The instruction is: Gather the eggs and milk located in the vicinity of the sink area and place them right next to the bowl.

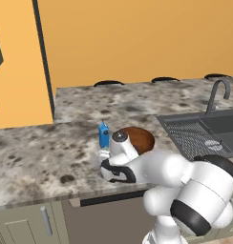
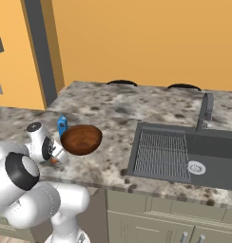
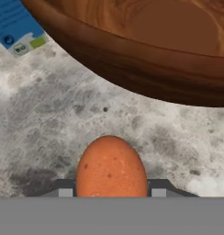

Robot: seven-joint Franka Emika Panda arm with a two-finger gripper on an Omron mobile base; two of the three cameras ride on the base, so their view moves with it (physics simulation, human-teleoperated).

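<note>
A: Tallying items against the task. Milk (image 2: 62, 125): one blue carton, upright on the counter (image 2: 113, 107), just beside the bowl (image 2: 81, 139) at its ten o'clock in the right base view. Counted as placed, by my reading.

B: Orange-brown egg (image 3: 111, 167)?

A: One, sitting between the finger tips of the gripper (image 3: 111, 193) at six o'clock in the hand view, low over the speckled counter, bowl rim near at twelve. The fingers appear to be grasping it from both sides, though contact itself is hard to confirm. A small orange spot (image 2: 53, 160) shows under the hand at the bowl's eight o'clock in the right base view.

B: So delivered?

A: Arrived beside the bowl; not yet let go, as far as I can judge.

B: Pale yellow egg?

A: Not located. Sink (image 2: 184, 156), at the bowl's three o'clock and well apart, shows its grate and drain, nothing egg-shaped that I can make out. Likely one egg left to fetch.
</note>
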